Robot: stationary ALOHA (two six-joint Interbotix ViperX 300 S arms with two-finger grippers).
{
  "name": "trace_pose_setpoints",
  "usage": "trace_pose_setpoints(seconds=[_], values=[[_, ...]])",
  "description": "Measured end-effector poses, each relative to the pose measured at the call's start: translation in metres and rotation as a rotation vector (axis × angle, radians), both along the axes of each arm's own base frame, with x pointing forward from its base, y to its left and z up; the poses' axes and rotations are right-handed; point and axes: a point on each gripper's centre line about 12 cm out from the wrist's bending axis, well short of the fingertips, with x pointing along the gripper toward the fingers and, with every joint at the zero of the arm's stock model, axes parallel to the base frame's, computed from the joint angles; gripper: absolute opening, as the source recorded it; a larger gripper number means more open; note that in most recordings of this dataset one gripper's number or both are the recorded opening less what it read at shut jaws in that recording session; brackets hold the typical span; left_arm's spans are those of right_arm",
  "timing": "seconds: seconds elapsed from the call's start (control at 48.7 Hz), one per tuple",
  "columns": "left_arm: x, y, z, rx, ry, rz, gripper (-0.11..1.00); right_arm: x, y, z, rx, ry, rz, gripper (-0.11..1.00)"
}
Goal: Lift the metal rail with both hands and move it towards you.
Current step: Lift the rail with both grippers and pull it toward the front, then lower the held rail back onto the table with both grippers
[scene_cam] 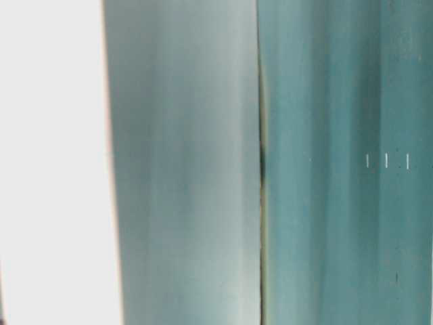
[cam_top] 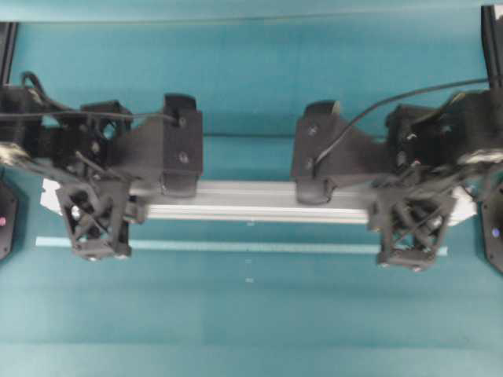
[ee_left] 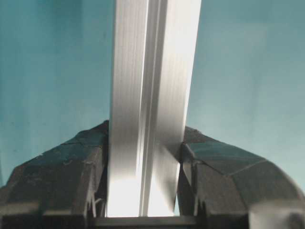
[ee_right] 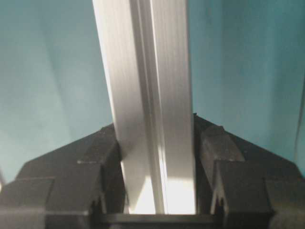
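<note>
Item: long silver grooved aluminium rail (cam_top: 259, 203), lying crosswise over the teal table surface (cam_top: 251, 322), just above a thin pale-blue tape strip (cam_top: 236, 247) in the overhead view. Left black lattice-fingered gripper (cam_top: 100, 224): clamped on the rail near its left end, fingers (ee_left: 71, 167) pressing both sides. Right black gripper (cam_top: 410, 232): clamped likewise near the right end, fingers (ee_right: 228, 162) flanking the rail.
</note>
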Motion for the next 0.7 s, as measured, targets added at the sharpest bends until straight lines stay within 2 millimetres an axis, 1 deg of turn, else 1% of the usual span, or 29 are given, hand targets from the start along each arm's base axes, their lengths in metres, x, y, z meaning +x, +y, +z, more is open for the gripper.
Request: trace_pose_setpoints(seconds=[0.123, 0.267, 0.37, 0.493, 0.699], values=[[0.000, 0.006, -0.017, 0.007, 0.002, -0.003, 0.29, 0.001, -0.006, -0.023, -0.004, -0.021, 0.004, 0.40], [0.003, 0.010, -0.045, 0.012, 0.004, -0.002, 0.29, 0.002, -0.008, -0.052, -0.009, -0.038, 0.011, 0.40], [0.006, 0.010, -0.065, 0.012, 0.011, -0.004, 0.29, 0.001, -0.008, -0.077, -0.010, -0.043, 0.010, 0.40], [0.006, 0.010, -0.087, 0.012, 0.020, -0.005, 0.29, 0.001, -0.008, -0.097, -0.011, -0.058, 0.009, 0.40], [0.007, 0.009, -0.112, 0.012, 0.007, -0.009, 0.29, -0.001, -0.009, -0.124, -0.012, -0.080, 0.007, 0.40]])
